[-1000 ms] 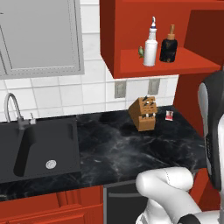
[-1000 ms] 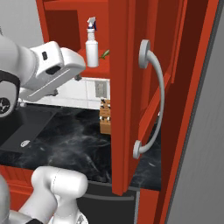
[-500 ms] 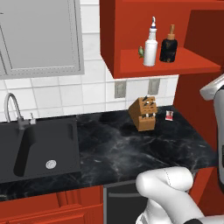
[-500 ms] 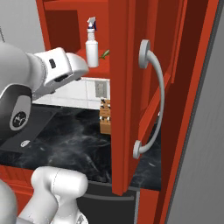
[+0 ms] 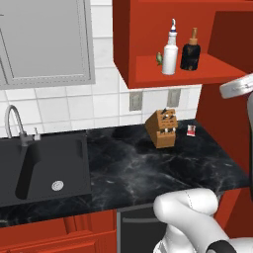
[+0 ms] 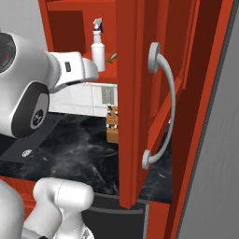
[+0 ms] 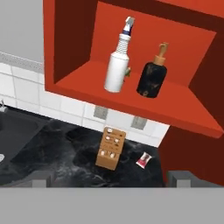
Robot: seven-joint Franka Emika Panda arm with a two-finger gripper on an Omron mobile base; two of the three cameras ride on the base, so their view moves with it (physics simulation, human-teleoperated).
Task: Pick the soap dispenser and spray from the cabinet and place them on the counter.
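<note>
The spray [image 7: 117, 65], a slim white bottle with a pointed nozzle, stands upright on the shelf of the open red cabinet [image 7: 131, 103]. Right beside it is the soap dispenser [image 7: 152, 78], dark and squat with a tan pump. Both also stand on the cabinet [image 5: 143, 44] shelf in the left base view, spray [image 5: 170, 49] left of soap dispenser [image 5: 190, 52]. In the right base view the spray [image 6: 98, 46] peeks out past the door. My gripper [image 7: 113, 177] is open, well back from the shelf and about level with it, with nothing between its fingertips [image 7: 43, 177]. Below lies the black counter [image 5: 128, 168].
A wooden knife block [image 5: 162, 128] and a small red packet [image 5: 191, 130] sit on the counter under the cabinet. The open cabinet door [image 6: 133, 107] with its silver handle [image 6: 164, 107] stands close on the right. A black sink [image 5: 44, 168] with its faucet [image 5: 15, 123] lies left. Something small and green [image 5: 159, 58] stands behind the spray.
My arm has swung up and to the right, nearly leaving the left base view. The bottles and the gripper's opening are unchanged.
</note>
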